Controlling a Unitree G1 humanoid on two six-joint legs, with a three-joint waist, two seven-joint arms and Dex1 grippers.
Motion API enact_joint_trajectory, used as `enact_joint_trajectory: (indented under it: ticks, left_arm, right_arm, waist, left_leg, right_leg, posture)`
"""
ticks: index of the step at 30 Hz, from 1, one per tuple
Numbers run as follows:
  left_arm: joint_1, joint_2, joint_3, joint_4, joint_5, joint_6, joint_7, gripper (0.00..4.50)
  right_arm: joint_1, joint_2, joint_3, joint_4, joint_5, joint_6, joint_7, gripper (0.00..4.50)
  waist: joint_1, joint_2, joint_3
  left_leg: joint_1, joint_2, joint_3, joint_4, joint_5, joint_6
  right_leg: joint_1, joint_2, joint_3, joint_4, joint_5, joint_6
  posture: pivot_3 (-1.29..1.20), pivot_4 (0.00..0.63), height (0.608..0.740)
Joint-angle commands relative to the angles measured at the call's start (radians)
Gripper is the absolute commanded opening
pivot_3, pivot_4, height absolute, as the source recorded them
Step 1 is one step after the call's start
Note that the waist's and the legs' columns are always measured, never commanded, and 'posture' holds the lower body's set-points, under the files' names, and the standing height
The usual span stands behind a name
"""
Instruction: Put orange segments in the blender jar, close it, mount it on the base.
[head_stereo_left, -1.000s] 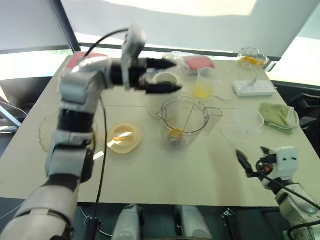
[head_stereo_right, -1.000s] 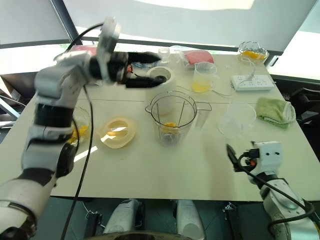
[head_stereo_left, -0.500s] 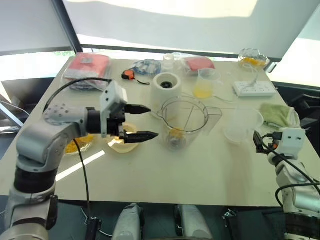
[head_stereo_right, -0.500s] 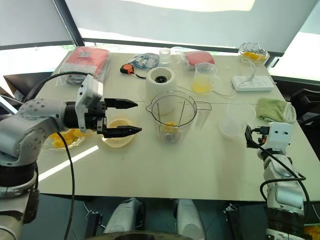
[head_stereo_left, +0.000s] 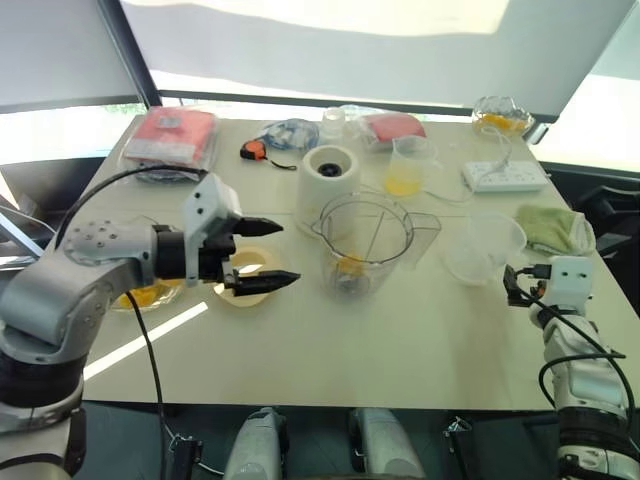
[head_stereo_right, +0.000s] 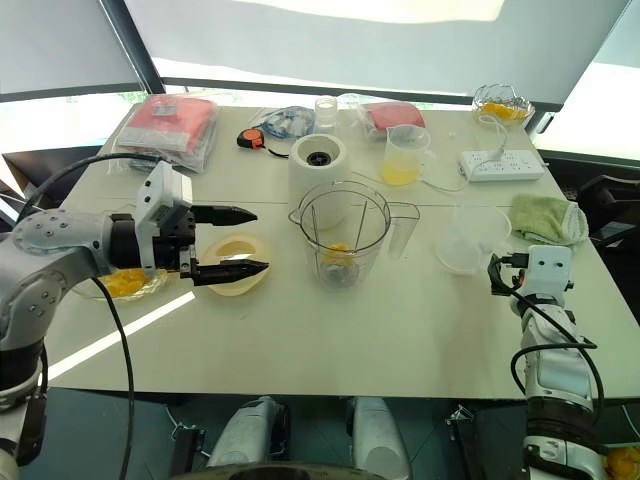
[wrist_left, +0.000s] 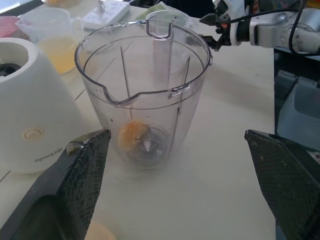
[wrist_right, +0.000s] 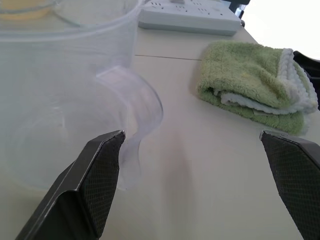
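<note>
While my left gripper (head_stereo_right: 238, 241) hangs empty with its jaws spread wide, just to the left of the blender jar (head_stereo_right: 344, 236), the jar stands upright near the middle of the bench (head_stereo_right: 330, 330) with no lid on it. One of the orange segments (wrist_left: 131, 136) lies at the jar's bottom, against the blade. The base (head_stereo_right: 318, 167) stands just behind the jar, touching or nearly so. A pale yellow lid (head_stereo_right: 232, 263) lies left of the jar, under my left jaws, and a shallow dish of more orange segments (head_stereo_right: 122, 282) sits further left. My right gripper (head_stereo_left: 510, 287) is well to the right of the jar, jaws spread too, pointing at a clear measuring cup (wrist_right: 60, 95) with a green cloth (wrist_right: 255, 87) beyond it.

My right hand faces the clear vessel it means to take, and closing there would grab the cup. The jar is light and tall; a nudge from my left jaws could tip it against the base.
</note>
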Motion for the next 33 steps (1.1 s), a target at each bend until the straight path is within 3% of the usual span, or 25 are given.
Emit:
enact_joint_trajectory:
  ticks: [1, 3, 6, 13, 18, 21, 25, 33]
  left_arm:
    - [-0.001, 0.016, 0.0, 0.007, -0.007, -0.017, -0.002, 4.47]
    - [-0.002, 0.014, 0.0, 0.008, -0.005, -0.013, 0.013, 4.47]
    - [0.005, 0.015, 0.004, -0.001, -0.012, -0.005, 0.028, 4.5]
    - [0.03, 0.031, 0.018, -0.014, -0.021, -0.002, 0.052, 4.5]
    - [0.04, 0.041, 0.021, -0.013, -0.026, -0.007, 0.061, 4.5]
    - [0.007, 0.005, 0.098, 0.014, -0.13, 0.041, 0.088, 4.5]
    - [-0.036, 0.016, 0.145, 0.061, -0.184, 0.064, 0.098, 4.5]
    - [-0.064, 0.063, 0.111, 0.133, -0.138, 0.017, 0.056, 4.5]
  right_arm:
    - [-0.067, 0.001, 0.0, 0.071, -0.023, -0.059, -0.029, 4.5]
    - [-0.092, 0.001, 0.008, 0.113, -0.037, -0.08, -0.04, 4.5]
    - [-0.118, 0.005, 0.018, 0.152, -0.046, -0.111, -0.047, 3.72]
    - [-0.126, 0.01, 0.04, 0.183, -0.053, -0.152, -0.047, 0.04]
    - [-0.13, 0.01, 0.043, 0.175, -0.059, -0.165, -0.044, 0.04]
    - [-0.148, -0.026, 0.045, 0.098, -0.069, -0.16, -0.027, 0.04]
    - [-0.224, -0.115, 0.045, -0.033, -0.062, -0.1, 0.032, 0.04]
    - [-0.467, -0.304, 0.151, -0.177, -0.066, 0.124, 0.25, 0.04]
  waist:
    - [0.0, 0.0, 0.0]
    - [0.0, 0.0, 0.0]
    - [0.0, 0.0, 0.0]
    - [0.0, 0.0, 0.0]
    - [0.003, 0.0, 0.0]
    - [0.001, 0.001, 0.001]
    - [0.0, 0.004, 0.003]
    - [-0.02, 0.006, 0.005]
  left_leg:
    - [0.0, 0.0, 0.0, 0.0, 0.0, 0.0]
    - [0.0, 0.0, 0.0, 0.0, 0.0, 0.0]
    - [0.0, 0.0, 0.0, 0.0, 0.0, 0.0]
    - [0.0, 0.0, 0.0, 0.0, 0.0, 0.0]
    - [0.0, 0.0, 0.0, 0.0, 0.0, 0.0]
    - [0.0, 0.0, 0.0, 0.0, 0.0, 0.0]
    - [0.0, 0.0, -0.001, 0.0, 0.0, 0.0]
    - [0.0, 0.0, -0.001, -0.002, 0.0, 0.0]
  right_leg:
    - [0.0, 0.0, 0.0, 0.0, 0.0, 0.0]
    - [0.0, 0.0, 0.0, 0.0, 0.0, 0.0]
    - [0.0, 0.0, 0.0, 0.0, 0.0, 0.0]
    - [0.0, 0.0, 0.0, 0.0, 0.0, 0.0]
    - [0.0, 0.0, 0.0, 0.0, 0.0, 0.0]
    - [0.0, 0.0, 0.0, -0.001, 0.0, 0.0]
    - [-0.001, 0.0, 0.0, 0.0, 0.0, 0.0]
    - [-0.001, 0.001, -0.001, 0.0, 0.0, 0.001]
  posture:
    - [0.0, 0.15, 0.74]
    - [0.0, 0.15, 0.74]
    - [0.0, 0.15, 0.74]
    - [0.0, 0.15, 0.74]
    - [0.0, 0.15, 0.74]
    - [0.0, 0.15, 0.74]
    - [0.0, 0.15, 0.74]
    - [0.0, 0.15, 0.74]
